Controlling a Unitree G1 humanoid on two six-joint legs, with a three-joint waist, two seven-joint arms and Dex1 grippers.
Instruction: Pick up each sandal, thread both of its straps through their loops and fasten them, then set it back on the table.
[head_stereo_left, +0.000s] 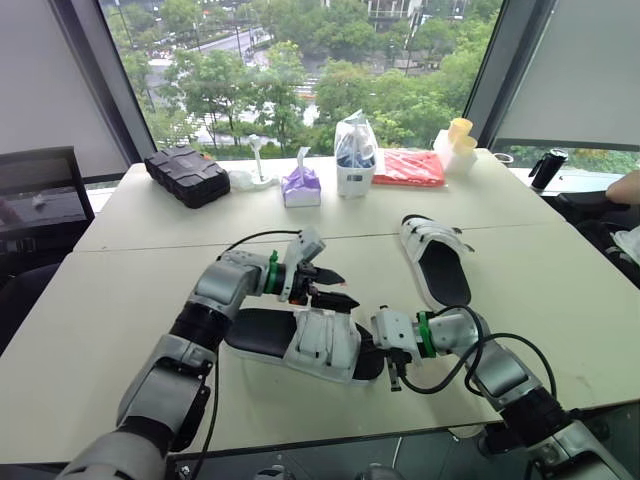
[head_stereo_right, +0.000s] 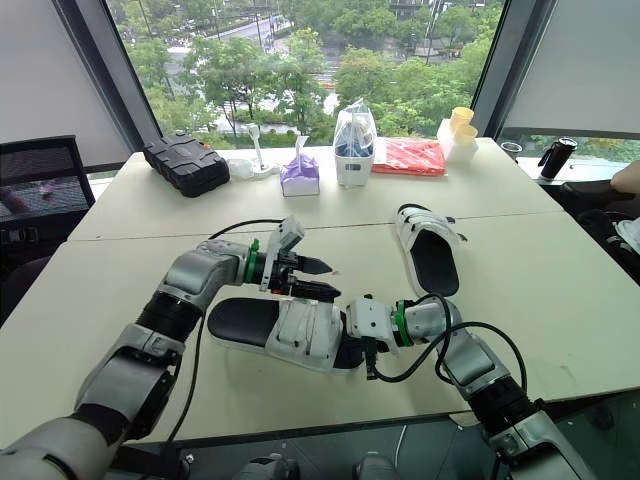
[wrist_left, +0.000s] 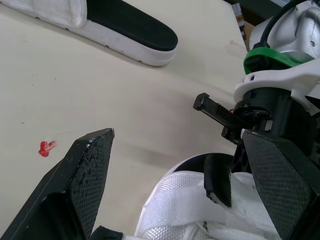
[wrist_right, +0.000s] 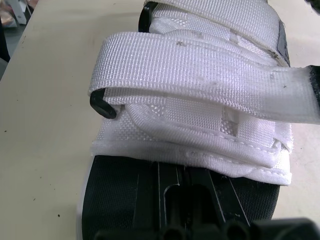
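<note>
- Hovering just above the straps (head_stereo_left: 318, 340) of the near sandal (head_stereo_left: 255, 332), my left hand (head_stereo_left: 345, 289) is spread apart.
- It lies crosswise, toe toward my right hand (head_stereo_left: 378, 350), whose grip I cannot tell.

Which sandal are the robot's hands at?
The near sandal, lying between the left gripper and right gripper. The other sandal sits alone farther back, to the right.

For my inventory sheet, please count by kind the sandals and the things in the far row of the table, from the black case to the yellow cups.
Sandals: 2, one near, one far
Black case: 1
Small white item: 1
Purple tissue pack: 1
Clear bag: 1
Red packet: 1
Group of cups: 1, number of cups unclear
Total: 8
</note>
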